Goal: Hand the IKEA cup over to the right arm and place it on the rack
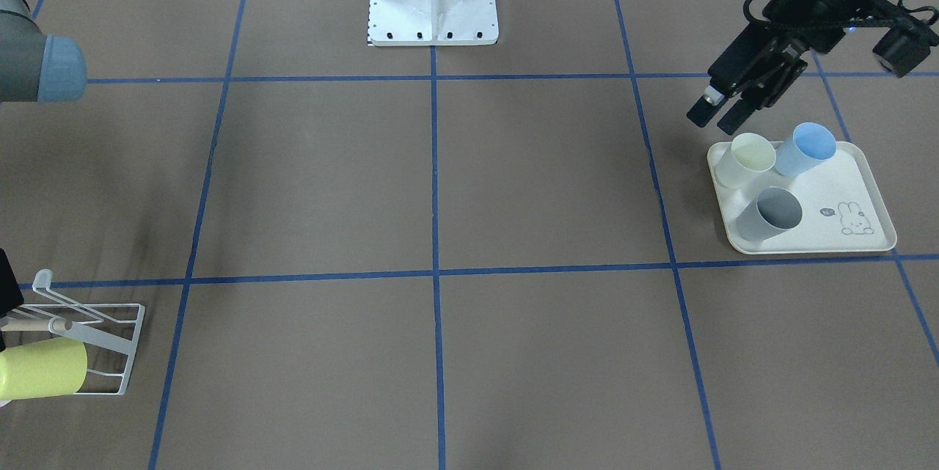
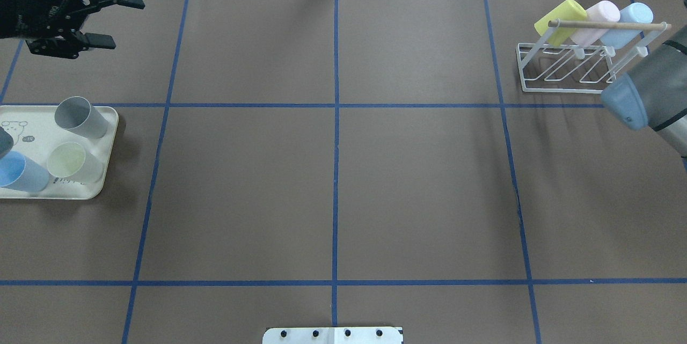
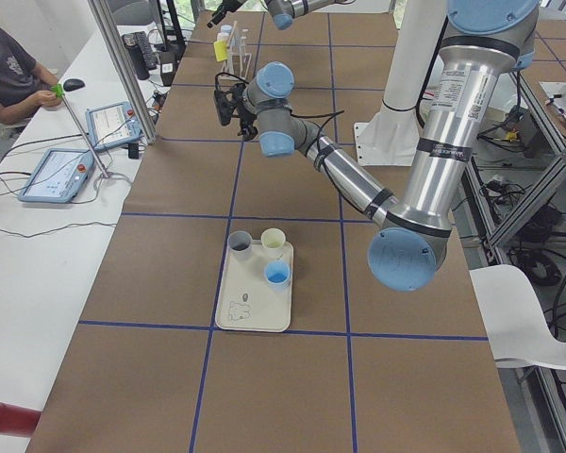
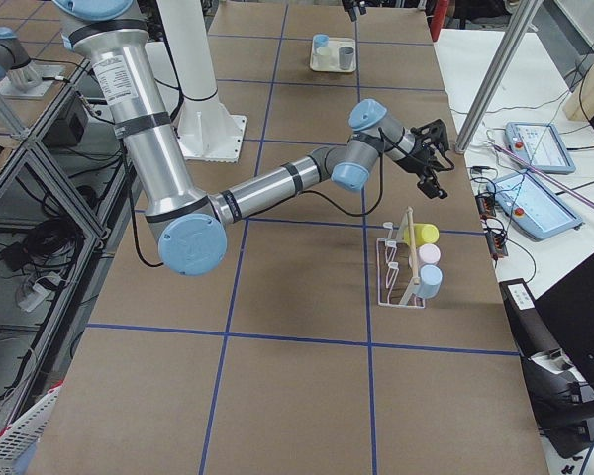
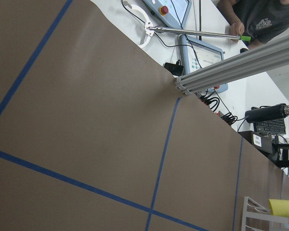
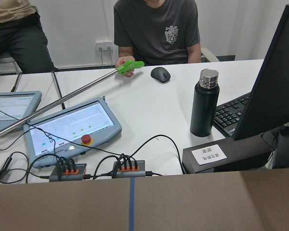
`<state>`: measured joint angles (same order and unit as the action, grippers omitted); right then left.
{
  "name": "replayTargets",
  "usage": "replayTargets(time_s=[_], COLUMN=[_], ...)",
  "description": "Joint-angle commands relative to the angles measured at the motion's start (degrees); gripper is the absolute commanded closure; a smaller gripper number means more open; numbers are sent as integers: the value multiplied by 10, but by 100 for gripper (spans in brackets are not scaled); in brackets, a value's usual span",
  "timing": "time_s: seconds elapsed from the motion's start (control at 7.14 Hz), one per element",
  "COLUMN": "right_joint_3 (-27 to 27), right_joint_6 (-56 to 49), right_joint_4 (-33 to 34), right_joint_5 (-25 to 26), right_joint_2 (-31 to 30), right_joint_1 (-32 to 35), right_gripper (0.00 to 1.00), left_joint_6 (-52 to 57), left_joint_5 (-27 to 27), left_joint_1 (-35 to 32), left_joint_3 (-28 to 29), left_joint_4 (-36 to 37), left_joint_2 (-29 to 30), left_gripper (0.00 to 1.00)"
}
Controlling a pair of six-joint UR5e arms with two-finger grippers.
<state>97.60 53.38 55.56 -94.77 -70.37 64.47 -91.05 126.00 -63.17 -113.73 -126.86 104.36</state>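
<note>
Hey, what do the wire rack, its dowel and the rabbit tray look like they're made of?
The rack: slim bent white rods, probably painted or coated metal wire. Its dowel: a matte, pale tan round stick, likely bare wood. The tray: smooth cream surface, rounded moulded rim, printed rabbit; likely plastic or melamine, though the look leaves that open.

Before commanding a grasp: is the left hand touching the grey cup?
Apart. Overhead view shows bare table between the left hand and the grey cup.
</note>
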Motion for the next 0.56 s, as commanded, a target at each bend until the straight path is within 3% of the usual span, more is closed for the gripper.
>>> replayTargets(time_s=[0.0,0.28,0.42], right_joint_3=[118,132,145], right_joint_6=[9,74,123], right_joint_4=[113,108,105], right_joint_5=[-73,-131,-145], right_joint_2=[-2,1,3], right_joint_1=[4,2,-12], right_gripper=[0,0,0], left_joint_6=[145,313,391], left_joint_5=[74,104,114], left_joint_1=[-64,-95,-102], left_joint_3=[3,-3,-3], left_joint_4=[104,225,240], left_joint_2=[-6,-31,-70], left_gripper=[0,0,0])
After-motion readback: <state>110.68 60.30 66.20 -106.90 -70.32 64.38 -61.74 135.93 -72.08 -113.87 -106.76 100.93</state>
